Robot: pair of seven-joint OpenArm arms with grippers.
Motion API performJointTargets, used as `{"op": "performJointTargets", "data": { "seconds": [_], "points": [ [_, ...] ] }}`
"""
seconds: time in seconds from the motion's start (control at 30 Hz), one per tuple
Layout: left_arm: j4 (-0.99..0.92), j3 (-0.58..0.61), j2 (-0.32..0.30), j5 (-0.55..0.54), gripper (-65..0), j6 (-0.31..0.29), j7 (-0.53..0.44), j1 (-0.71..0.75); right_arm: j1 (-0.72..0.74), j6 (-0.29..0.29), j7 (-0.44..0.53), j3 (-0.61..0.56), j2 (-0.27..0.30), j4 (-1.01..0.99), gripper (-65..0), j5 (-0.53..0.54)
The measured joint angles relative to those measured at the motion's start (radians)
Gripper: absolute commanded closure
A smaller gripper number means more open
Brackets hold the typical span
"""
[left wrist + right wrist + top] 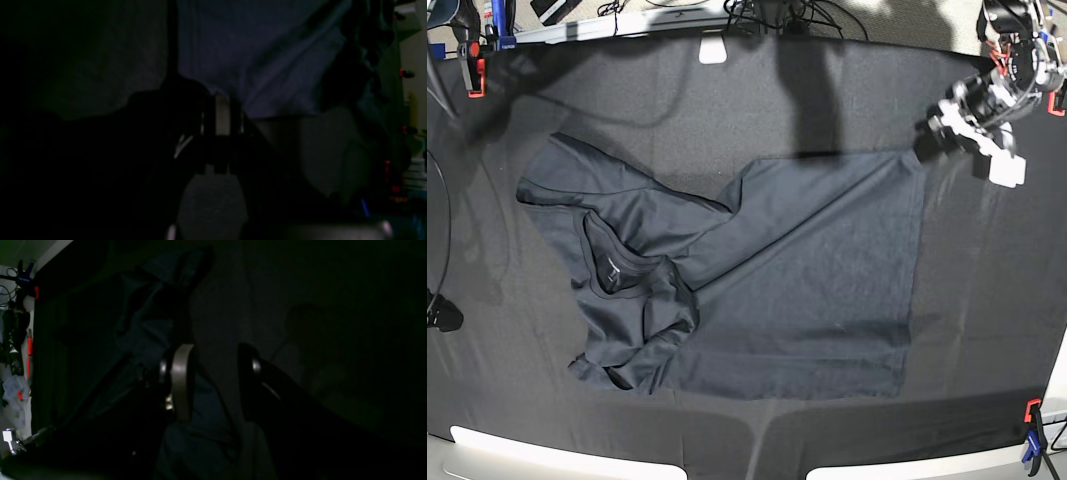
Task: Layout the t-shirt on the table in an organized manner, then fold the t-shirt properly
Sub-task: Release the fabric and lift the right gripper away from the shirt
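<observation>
While the left tool (924,140) pinches the soft t-shirt's (807,290) corner, right tool (210,383) apart, matte table (987,330).

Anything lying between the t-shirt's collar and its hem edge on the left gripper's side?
Only the dark charcoal t-shirt's own fabric, with a diagonal fold from the collar; nothing on it, base view shows.

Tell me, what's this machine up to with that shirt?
A two-armed robot is laying out a dark t-shirt on a black-covered table before folding it. The left gripper has closed at the shirt's far hem corner. The body lies mostly flat, but the collar and sleeve end is bunched and twisted. The right gripper hangs with its jaws apart beside the fabric, holding nothing. No fold has been made yet.
</observation>
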Motion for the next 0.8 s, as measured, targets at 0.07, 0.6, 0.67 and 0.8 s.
{"op": "performJointTargets", "data": {
  "seconds": [0.07,0.6,0.67,0.8],
  "points": [
    [0.0,-0.037,0.0,0.043,0.0,-0.004,-0.022,0.0,0.0,0.0,-0.011,0.0,0.0,0.0,-19.9,0.0],
    [0.0,-0.266,0.011,0.105,0.0,0.043,-0.028,0.148,0.0,0.0,-0.012,0.0,-0.001,0.061,-19.8,0.0],
    [0.0,-0.278,0.011,0.105,0.0,0.042,-0.037,0.179,0.0,0.0,-0.012,0.0,-0.003,0.074,-19.8,0.0],
    [0.0,-0.292,0.01,0.1,0.0,0.04,-0.054,0.206,-0.003,0.0,-0.05,0.0,-0.046,0.106,-19.8,-0.007]
  ]
}}
